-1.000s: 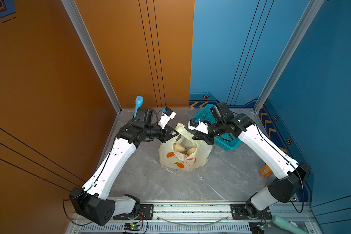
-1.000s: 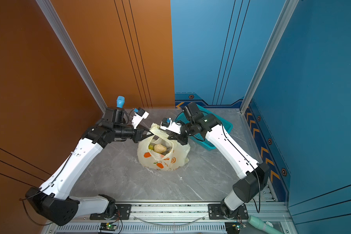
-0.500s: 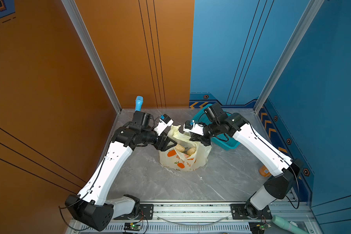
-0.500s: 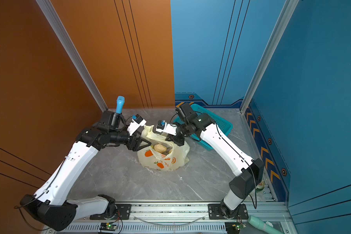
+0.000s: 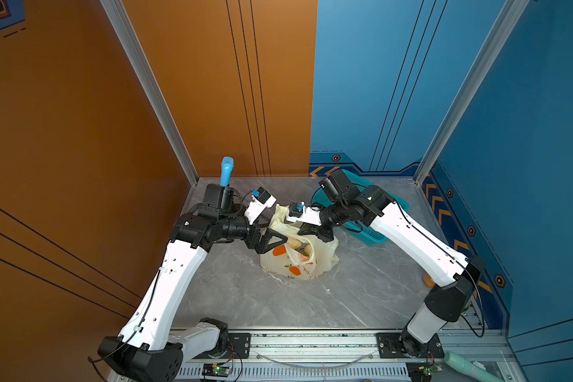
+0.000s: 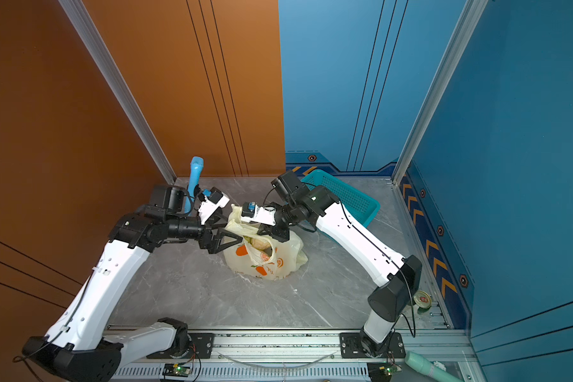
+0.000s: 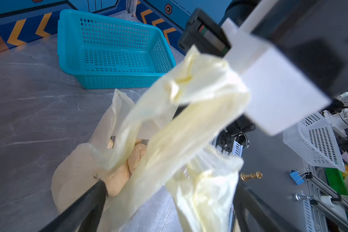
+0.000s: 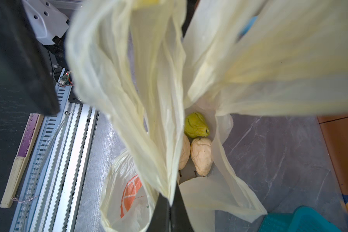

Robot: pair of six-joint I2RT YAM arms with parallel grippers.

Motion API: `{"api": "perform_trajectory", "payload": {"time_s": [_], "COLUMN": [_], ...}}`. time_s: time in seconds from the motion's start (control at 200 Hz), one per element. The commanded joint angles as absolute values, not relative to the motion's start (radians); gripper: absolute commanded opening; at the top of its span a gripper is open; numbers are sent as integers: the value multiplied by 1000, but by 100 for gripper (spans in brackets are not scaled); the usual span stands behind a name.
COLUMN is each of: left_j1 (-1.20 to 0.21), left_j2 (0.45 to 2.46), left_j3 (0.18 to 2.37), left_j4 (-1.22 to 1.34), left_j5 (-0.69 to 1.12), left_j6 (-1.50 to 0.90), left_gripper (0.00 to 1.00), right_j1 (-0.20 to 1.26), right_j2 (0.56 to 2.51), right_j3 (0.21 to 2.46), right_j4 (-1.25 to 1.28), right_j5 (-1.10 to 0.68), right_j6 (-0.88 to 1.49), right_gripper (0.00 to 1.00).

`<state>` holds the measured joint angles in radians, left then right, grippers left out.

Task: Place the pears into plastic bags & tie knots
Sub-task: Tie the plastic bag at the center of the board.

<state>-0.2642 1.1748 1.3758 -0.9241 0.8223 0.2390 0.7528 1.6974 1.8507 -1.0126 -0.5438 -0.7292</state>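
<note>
Right tool (image 8: 169,202) is pinched tight on a handle strap (image 8: 149,112) of the plastic bag (image 5: 300,266). Pears (image 8: 201,155) lie inside the bag, just below it. Left tool (image 5: 280,237) gapes wide, bag plastic loose between its fingers. A teal basket (image 7: 113,50) sits on the tabletop (image 5: 278,307) behind the right tool.

plastic bag (image 6: 288,258) lettering: orange, too small to read.

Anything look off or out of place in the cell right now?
Nothing spilled or damaged. The pears sit inside the plastic bag, whose handles are untied. Right gripper pinches one handle; left gripper is open. Odd clutter: a gold chess piece lying on its side, off the marble tabletop.
</note>
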Motion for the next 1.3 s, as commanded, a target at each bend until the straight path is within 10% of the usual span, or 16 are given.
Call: {"api": "perform_trajectory", "payload": {"time_s": [0.0,0.245,0.436,0.706,1.091,1.297], "left_j1": [-259,-261,-258,-245,-240,-225], "left_j2": [1165,1205,1244,1283,1366,1353], "left_j3": [1359,1342,1348,1370,1402,1383], "left_j4": [-861,-860,-826,-743,-727,-688], "left_j5": [885,879,815,892,1046,1054], "left_j6": [206,226,219,202,227,201], "left_gripper": [100,57,81,84,17,4], "right_j1": [771,767,747,720,709,620], "right_j2": [1718,1715,1675,1646,1639,1571], "right_j3": [1881,1873,1829,1803,1761,1738], "right_j4": [-1022,-1010,-991,-939,-901,-776], "right_j5": [-504,-494,-515,-482,-458,-516], "right_j6": [-726,-708,-694,-644,-591,-344], "right_gripper": [0,0,0,0,0,37]}}
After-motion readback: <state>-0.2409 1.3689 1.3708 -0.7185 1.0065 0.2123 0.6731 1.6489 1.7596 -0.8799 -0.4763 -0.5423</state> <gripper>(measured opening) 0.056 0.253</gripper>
